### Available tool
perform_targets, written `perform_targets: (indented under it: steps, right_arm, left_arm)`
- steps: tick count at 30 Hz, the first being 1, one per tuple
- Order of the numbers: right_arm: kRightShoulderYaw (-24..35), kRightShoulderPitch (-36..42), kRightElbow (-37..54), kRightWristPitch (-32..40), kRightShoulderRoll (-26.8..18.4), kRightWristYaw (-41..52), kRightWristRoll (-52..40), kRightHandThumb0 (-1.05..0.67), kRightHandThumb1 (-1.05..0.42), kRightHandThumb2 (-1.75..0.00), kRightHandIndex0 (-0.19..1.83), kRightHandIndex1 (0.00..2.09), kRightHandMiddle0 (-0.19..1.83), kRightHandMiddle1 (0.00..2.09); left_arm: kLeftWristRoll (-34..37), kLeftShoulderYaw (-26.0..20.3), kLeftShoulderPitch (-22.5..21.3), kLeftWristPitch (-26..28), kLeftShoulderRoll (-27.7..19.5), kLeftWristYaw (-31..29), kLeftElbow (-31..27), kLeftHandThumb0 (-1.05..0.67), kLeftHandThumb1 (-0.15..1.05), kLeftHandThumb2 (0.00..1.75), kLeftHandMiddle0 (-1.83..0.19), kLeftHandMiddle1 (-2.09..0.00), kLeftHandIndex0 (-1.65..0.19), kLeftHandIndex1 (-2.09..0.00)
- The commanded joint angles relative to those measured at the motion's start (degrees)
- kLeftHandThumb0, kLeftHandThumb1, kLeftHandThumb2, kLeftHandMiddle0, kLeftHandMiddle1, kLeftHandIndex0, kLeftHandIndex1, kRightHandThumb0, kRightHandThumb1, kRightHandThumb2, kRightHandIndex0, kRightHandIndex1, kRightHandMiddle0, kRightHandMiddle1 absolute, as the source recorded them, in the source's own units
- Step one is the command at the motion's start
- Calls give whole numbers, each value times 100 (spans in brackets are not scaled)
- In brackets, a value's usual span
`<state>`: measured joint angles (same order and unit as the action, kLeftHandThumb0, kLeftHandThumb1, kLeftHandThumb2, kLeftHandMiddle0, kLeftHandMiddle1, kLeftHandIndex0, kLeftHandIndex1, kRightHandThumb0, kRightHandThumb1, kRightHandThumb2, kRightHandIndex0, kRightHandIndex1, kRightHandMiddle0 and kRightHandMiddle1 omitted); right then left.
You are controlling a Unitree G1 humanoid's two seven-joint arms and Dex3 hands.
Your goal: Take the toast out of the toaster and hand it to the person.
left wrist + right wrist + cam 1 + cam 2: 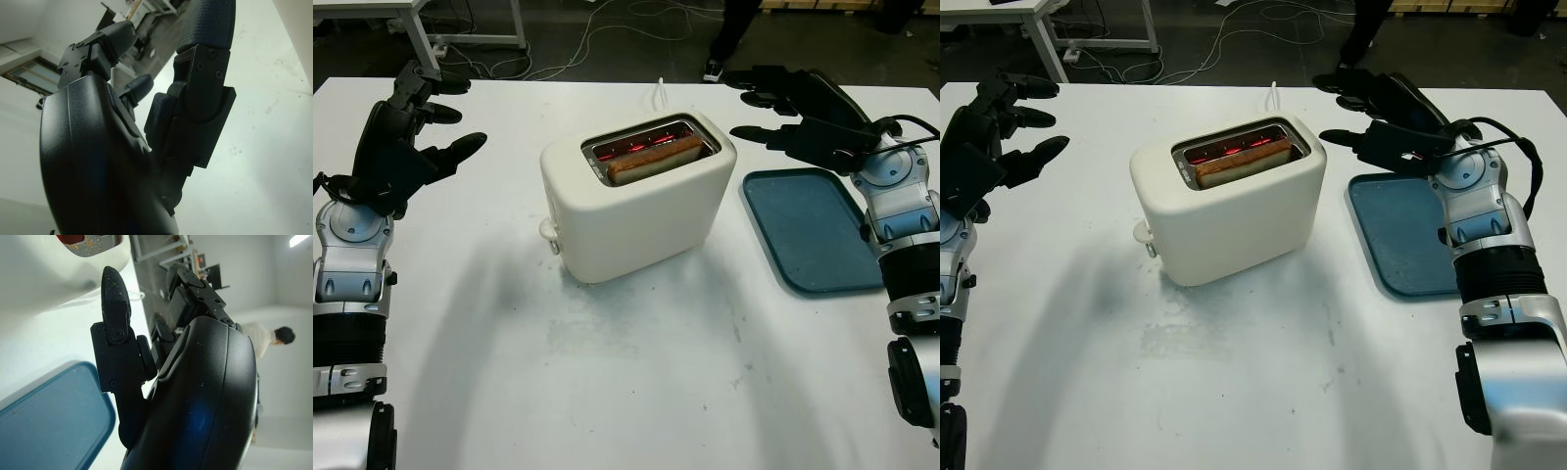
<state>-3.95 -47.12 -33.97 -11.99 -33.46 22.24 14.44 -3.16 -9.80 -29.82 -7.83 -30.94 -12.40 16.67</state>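
The right hand (793, 108), black and three-fingered, hangs released above the counter's far right part, holding nothing, just over the far end of the dark blue plastic tray (808, 230). That tray lies flat near the right edge of the white counter (636, 372), and nothing lies in it. Between the right hand and the toaster there is only bare counter.

The left hand (416, 137), also black, is raised near the counter's far left corner, released and holding nothing, well apart from the toaster.

The cream-white, rounded plastic toaster (636, 196) stands in the middle of the counter, turned at a slant to the counter's edges, with a small knob (550, 231) on the end facing the left edge. Its slot (651, 147) is rimmed in metal, and red glow shows inside. The browned slice of toast (656, 160) sits in the slot on the side nearer the counter's front edge, its top edge just above the rim. A white cord (660, 90) runs from behind the toaster toward the far edge.

Past the far edge, on the dark floor, a person's legs and shoe (713, 70) stand, with cables (597, 34) and a white table frame (440, 24) nearby.
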Motion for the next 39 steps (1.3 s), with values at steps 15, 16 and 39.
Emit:
perform_targets:
  steps: [15, 16, 39]
  right_arm:
    - [42, -34, -1, -34, -8, -5, -76, -45, -92, -17, 47, 0, 45, 0]
    - [47, -36, -7, -46, -5, 2, -90, -43, -92, -17, 47, 0, 44, 0]
    - [218, -10, -239, -351, -86, 119, -368, -43, -92, -19, 44, 0, 42, 0]
  left_arm:
    - [-12, 41, -12, -28, -15, -30, -8, -98, 92, 18, 0, -125, 0, -114]
    - [-22, 42, -9, -34, -10, -13, -12, -98, 92, 18, 0, -125, 0, -114]
    - [-217, 151, -1, -23, 133, 191, -88, -102, 92, 18, 0, -128, 0, -114]
